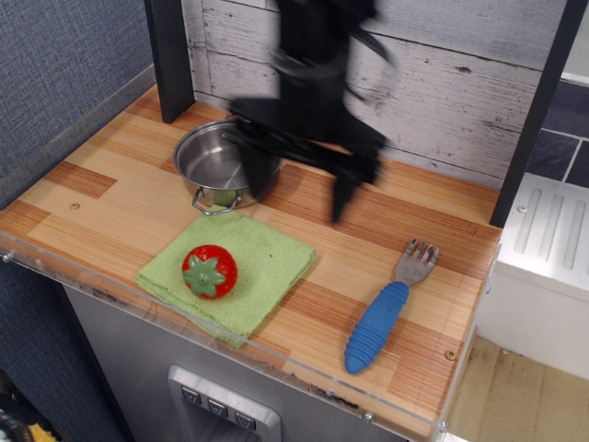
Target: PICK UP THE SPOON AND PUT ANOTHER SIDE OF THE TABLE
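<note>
On the striped wooden table — ribbed blue-handled spoon, tines silver.

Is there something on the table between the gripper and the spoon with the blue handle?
Nothing visible. The gripper is blurred, open, just right of the pan. The spoon lies alone near the table's right front; only bare wood separates them. The cloth and strawberry sit left of that path.

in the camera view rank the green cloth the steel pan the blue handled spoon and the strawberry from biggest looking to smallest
1. Green cloth, widest patch.
2. Steel pan, though the blurred gripper covers part of it.
3. Blue-handled spoon: long, roughly as long as the pan is wide, but slimmer.
4. Strawberry, smallest.
</note>
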You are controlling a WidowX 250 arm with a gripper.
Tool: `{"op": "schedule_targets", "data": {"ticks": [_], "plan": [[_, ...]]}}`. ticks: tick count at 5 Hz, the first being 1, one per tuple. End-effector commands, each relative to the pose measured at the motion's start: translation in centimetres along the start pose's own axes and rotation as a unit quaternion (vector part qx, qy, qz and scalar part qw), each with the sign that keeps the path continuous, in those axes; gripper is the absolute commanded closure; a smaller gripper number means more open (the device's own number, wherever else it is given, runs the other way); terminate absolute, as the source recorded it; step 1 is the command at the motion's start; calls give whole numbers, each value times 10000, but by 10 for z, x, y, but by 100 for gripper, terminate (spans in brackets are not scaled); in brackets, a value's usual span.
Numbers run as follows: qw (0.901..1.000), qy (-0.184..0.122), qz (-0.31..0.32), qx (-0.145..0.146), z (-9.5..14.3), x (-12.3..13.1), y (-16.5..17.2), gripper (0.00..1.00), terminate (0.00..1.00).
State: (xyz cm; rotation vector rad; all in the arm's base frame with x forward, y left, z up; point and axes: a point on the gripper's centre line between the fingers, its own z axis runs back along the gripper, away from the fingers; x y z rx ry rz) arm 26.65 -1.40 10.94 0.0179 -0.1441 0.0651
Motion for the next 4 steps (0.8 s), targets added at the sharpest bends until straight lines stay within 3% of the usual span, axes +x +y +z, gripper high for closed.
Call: {"op": "schedule_targets", "data": {"ticks": [1,3,4], "plan": [[9977,-286,-507,-340,0,13,41,0,0],[9961,-229,-745,-422,-2,12,35,0,0],[9961,-229,-745,-422,-2,12,35,0,100]]}}
